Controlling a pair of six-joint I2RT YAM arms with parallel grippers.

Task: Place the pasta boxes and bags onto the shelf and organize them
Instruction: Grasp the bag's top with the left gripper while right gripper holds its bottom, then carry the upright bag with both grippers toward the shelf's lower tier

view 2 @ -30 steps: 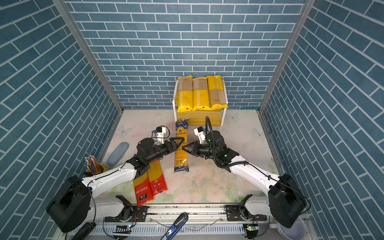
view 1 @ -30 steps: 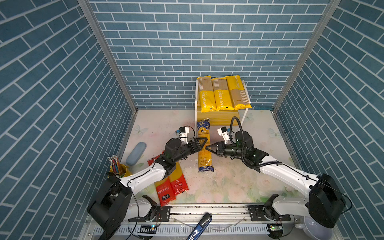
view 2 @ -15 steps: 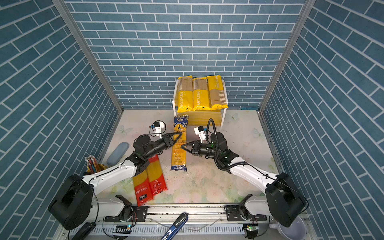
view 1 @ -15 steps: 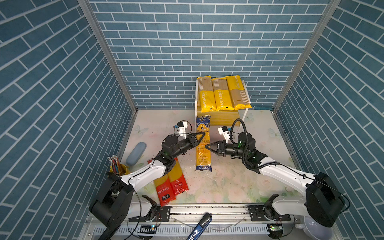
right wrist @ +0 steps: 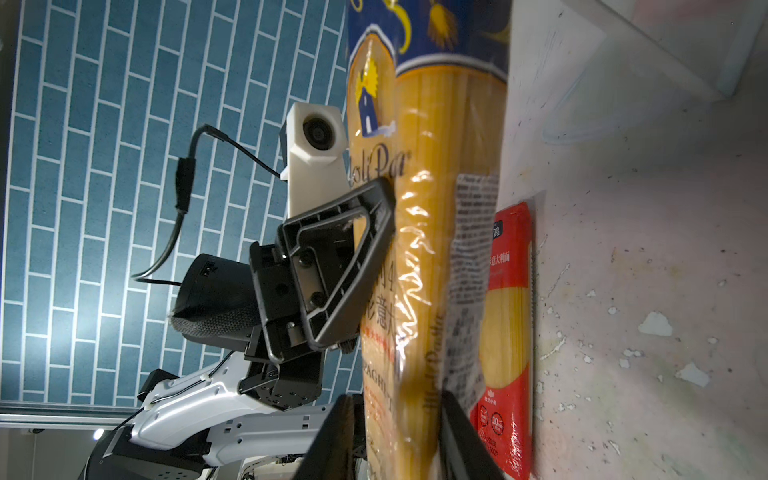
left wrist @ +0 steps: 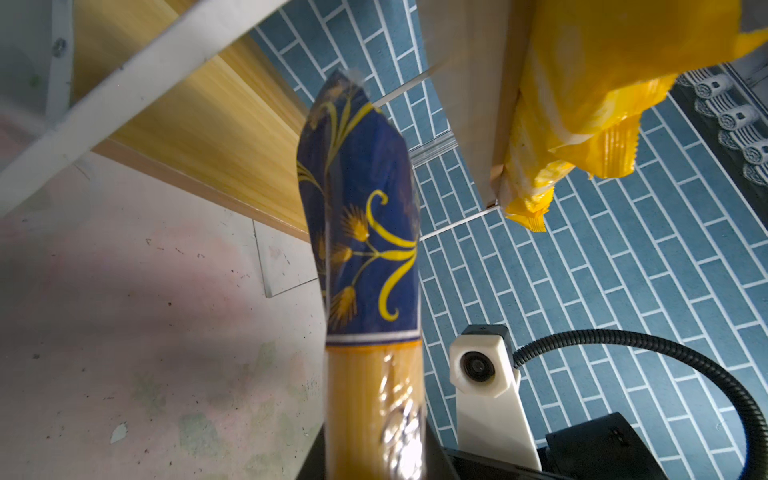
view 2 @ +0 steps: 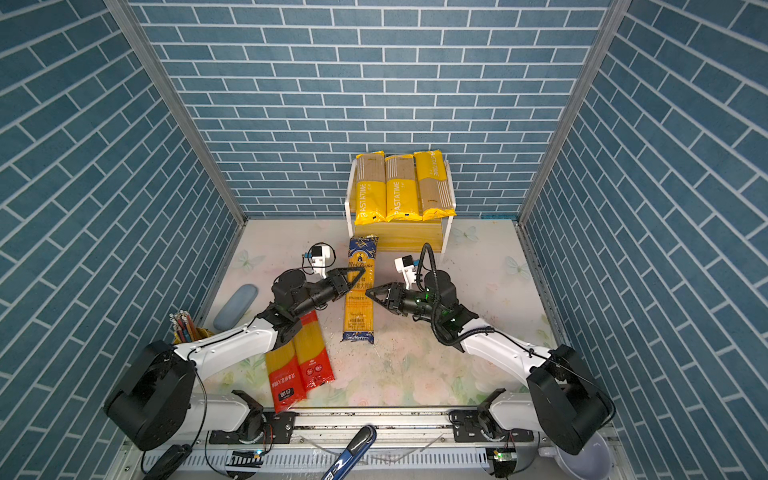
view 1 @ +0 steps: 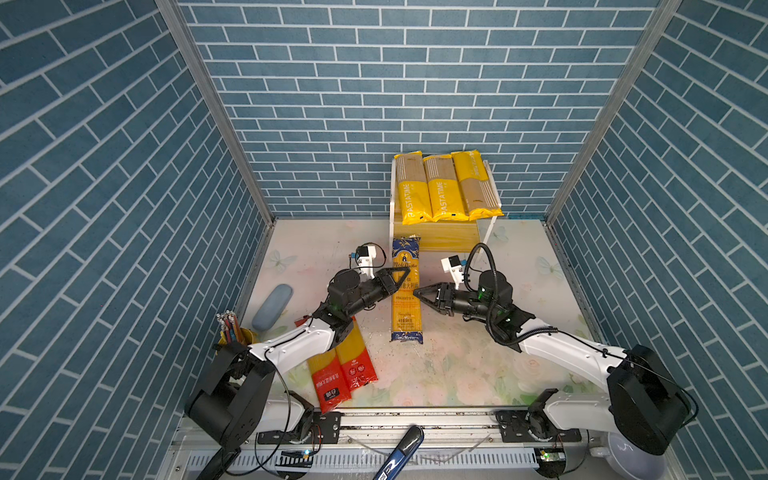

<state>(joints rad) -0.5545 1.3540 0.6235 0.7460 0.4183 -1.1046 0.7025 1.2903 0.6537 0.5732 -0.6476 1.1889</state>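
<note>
The long dark-blue-ended spaghetti pack (view 1: pixel 407 311) is just before the white-framed wooden two-tier shelf (view 1: pixel 392 208), long axis aimed at its lower board (view 1: pixel 449 237). The left fingers (view 1: pixel 391 277) clamp its middle and the right fingers (view 1: pixel 428 293) stand apart at its right edge.

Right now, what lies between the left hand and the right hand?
Only the blue-ended spaghetti pack, which the left hand clamps; the right hand sits at its other edge. Both top views show this.
</note>
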